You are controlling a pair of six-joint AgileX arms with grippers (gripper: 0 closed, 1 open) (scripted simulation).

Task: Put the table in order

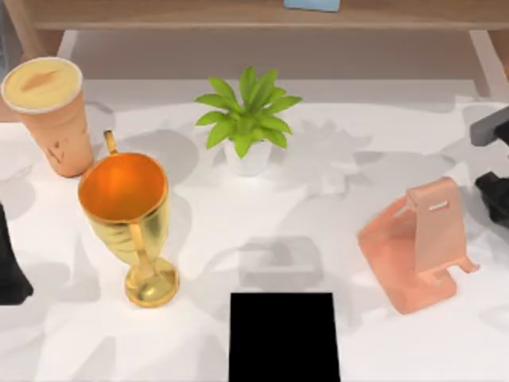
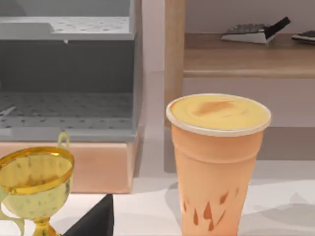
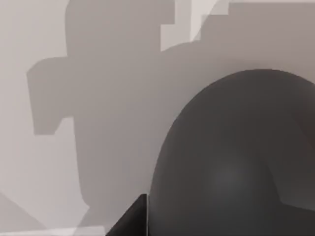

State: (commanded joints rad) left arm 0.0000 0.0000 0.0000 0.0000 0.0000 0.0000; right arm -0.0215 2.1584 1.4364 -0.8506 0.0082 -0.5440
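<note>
White matte tabletop (image 1: 334,231) spreads across the whole top view, carrying five objects. Nearest the front edge lies a flat black rectangle (image 1: 284,337). Beside it, to the left, stands a gold trophy cup (image 1: 130,219), upright on its round foot; to the right sits a salmon-pink phone stand (image 1: 419,243). Farther back, a small potted plant (image 1: 246,119) occupies the centre, and an orange drink cup (image 1: 49,111) with a pale lid stands at the far left. Behind everything runs a light wooden shelf (image 1: 238,14).

Left tool (image 1: 11,267) waits at the tabletop's left edge, near the trophy; right tool (image 1: 495,171) waits at the right edge, beyond the phone stand. Whether either tool is wide or narrow cannot be told.

Judged from this layout, no object is yet held; the left arm's wrist view shows the drink cup right of centre, so a level approach would suit it once the arm is centred.
</note>
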